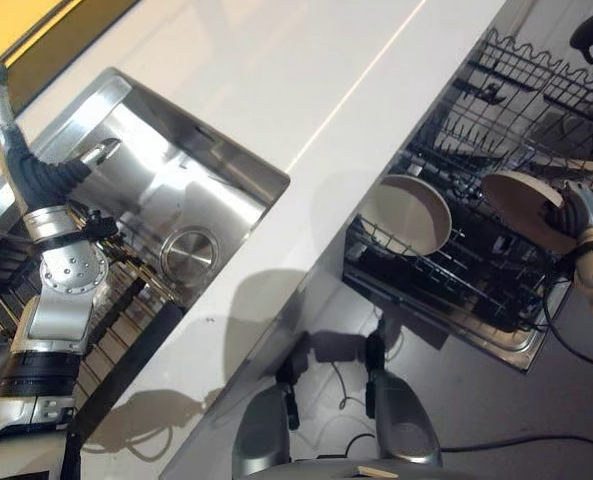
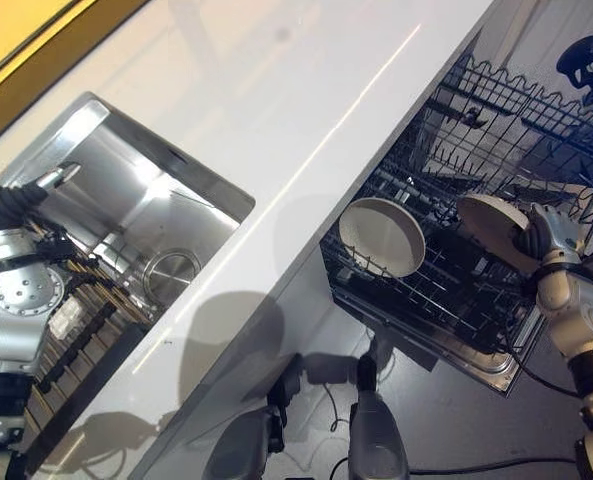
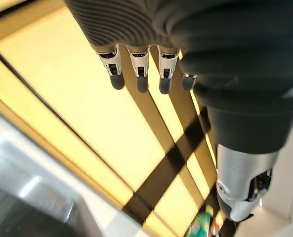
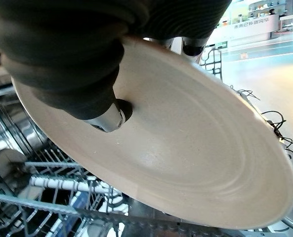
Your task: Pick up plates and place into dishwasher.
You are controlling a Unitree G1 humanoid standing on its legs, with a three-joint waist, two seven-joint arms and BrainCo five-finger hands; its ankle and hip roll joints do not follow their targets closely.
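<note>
Right hand (image 1: 581, 215) grips a beige plate (image 1: 521, 205) by its rim, thumb pressed on the face, holding it tilted above the lower dishwasher rack (image 1: 456, 290). A second plate (image 1: 408, 213) already stands on edge in that rack, near the bench (image 1: 306, 90) edge. Left hand (image 3: 141, 74) hangs over the sink (image 1: 166, 200), fingers straight and empty. Risk: the grip covers only one edge, so the plate may pivot, strike the wire tines, or knock the seated plate if lowered off line.
</note>
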